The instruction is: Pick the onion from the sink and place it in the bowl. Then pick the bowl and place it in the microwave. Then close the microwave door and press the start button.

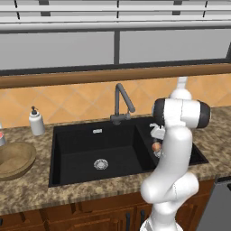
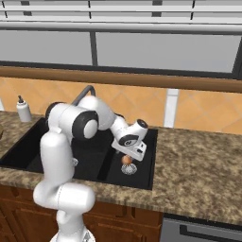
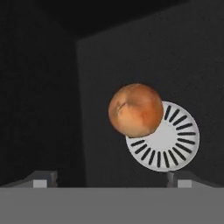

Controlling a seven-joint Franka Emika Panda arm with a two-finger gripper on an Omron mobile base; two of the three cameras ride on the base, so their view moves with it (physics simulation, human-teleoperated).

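Note:
The onion, a small reddish-tan ball, lies on the floor of the sink's narrower right basin, partly over the silver drain. In the base views the onion sits just under my gripper, which hangs a little above it inside the black sink. In the hand view the gripper is open, its two fingertips standing wide apart with nothing between them. The brown wooden bowl rests on the counter left of the sink. The microwave and its door are out of view.
A dark gooseneck tap rises behind the sink's divider. A white soap bottle stands at the back left. The wide left basin has its own drain. Speckled counter stretches to the right.

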